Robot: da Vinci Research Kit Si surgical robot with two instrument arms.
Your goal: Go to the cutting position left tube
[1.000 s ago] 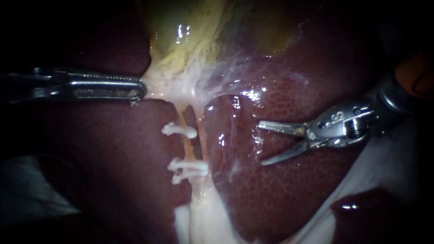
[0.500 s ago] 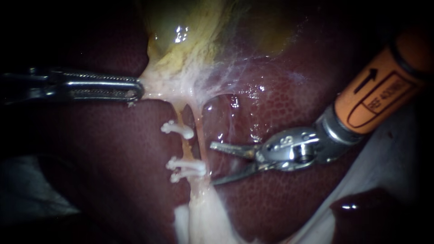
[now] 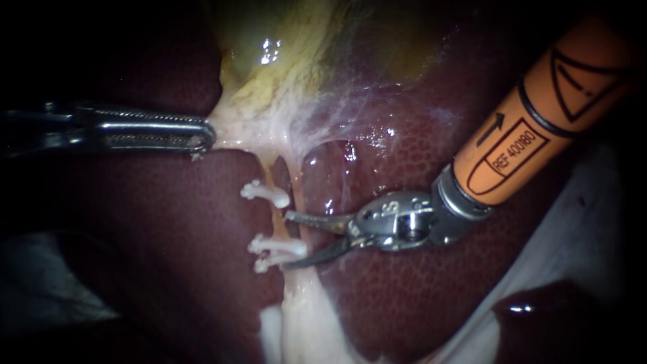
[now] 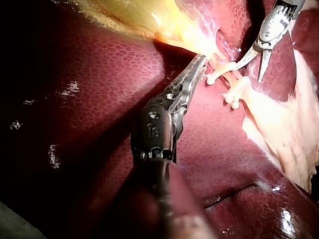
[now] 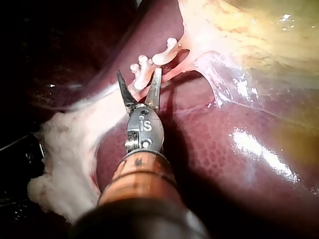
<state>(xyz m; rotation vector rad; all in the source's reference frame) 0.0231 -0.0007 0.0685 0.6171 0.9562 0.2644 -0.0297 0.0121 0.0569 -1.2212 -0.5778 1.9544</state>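
The left instrument (image 3: pixel 207 135) reaches in level from the left, its jaws pressed together on the pale tissue (image 3: pixel 253 125) just under the gallbladder (image 3: pixel 269 54) and pinching it from 2 sides. From that tissue 2 thin strands run down over the liver (image 3: pixel 155 222). The left tube (image 3: pixel 275 214) is the yellowish strand that carries 3 white clips: the upper clip (image 3: pixel 265 194) alone and the lower clips (image 3: pixel 276 253) close together. The right instrument (image 3: pixel 285 241), on an orange shaft (image 3: pixel 519 141), comes in from the upper right with its 2 blades spread and nothing gripped. Its tips reach the left tube, 1 just below the upper clip and the other at the lower clips, so the bare stretch of tube lies at the mouth of the gap. In the right wrist view the right instrument (image 5: pixel 139 73) flanks the clipped tube; I cannot tell whether a blade touches it.
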